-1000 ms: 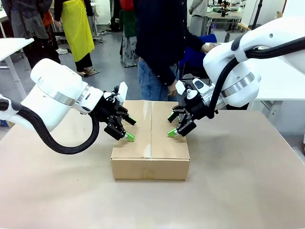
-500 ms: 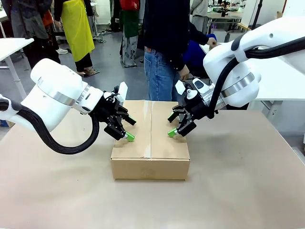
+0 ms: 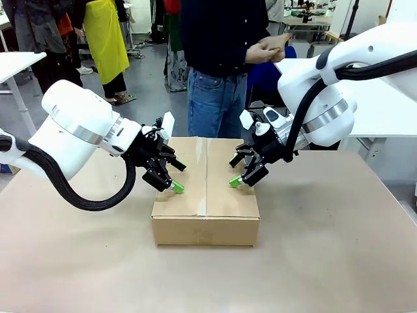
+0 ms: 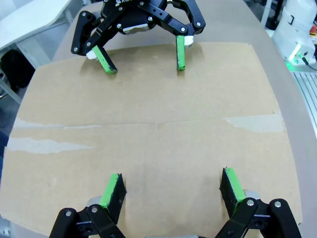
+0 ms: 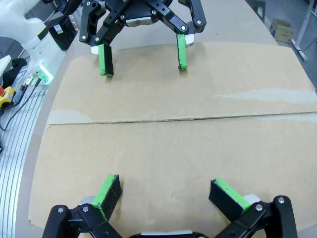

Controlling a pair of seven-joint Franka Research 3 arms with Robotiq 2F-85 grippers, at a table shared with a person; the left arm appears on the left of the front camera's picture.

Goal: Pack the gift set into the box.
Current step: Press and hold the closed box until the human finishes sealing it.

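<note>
Both of my grippers press down on the closed box [image 3: 206, 189], jaws spread and empty: my left gripper [image 3: 171, 178] on the left flap, my right gripper [image 3: 238, 175] on the right one, facing each other across the centre seam. I judge this holds the flaps flat so they cannot spring up. The gift set presumably sits inside, hidden. Beyond the brown surface [image 3: 326, 248], a person [image 3: 225, 59] stands with hands together.

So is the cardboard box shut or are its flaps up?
Shut. The box has its top flaps folded flat, meeting along a middle seam, with both open grippers, left gripper and right gripper, over them.
</note>
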